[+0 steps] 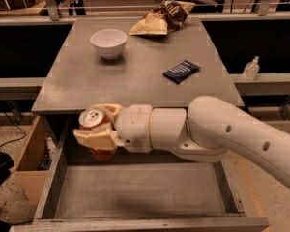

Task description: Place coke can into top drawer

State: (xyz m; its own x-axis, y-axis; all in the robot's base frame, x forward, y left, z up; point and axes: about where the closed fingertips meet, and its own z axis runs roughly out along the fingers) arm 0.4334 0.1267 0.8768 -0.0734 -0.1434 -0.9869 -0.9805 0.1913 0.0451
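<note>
Coke can, small, red and cylindrical with a silver top [94, 118], pinched between the tan fingers [94, 139] of the white arm's [222, 134] two-finger gripper [98, 128]. Hung clear of any surface, just in front of the flat grey cabinet top's [135, 86] front edge, above the rear left of the open, wide grey top drawer [135, 190]. Left well behind on the cabinet top: a round white bowl [108, 42], a crumpled tan-and-brown chip bag [159, 18], a flat dark blue packet [181, 71]. Stood just left of the drawer: a tan wooden box [31, 170].
</note>
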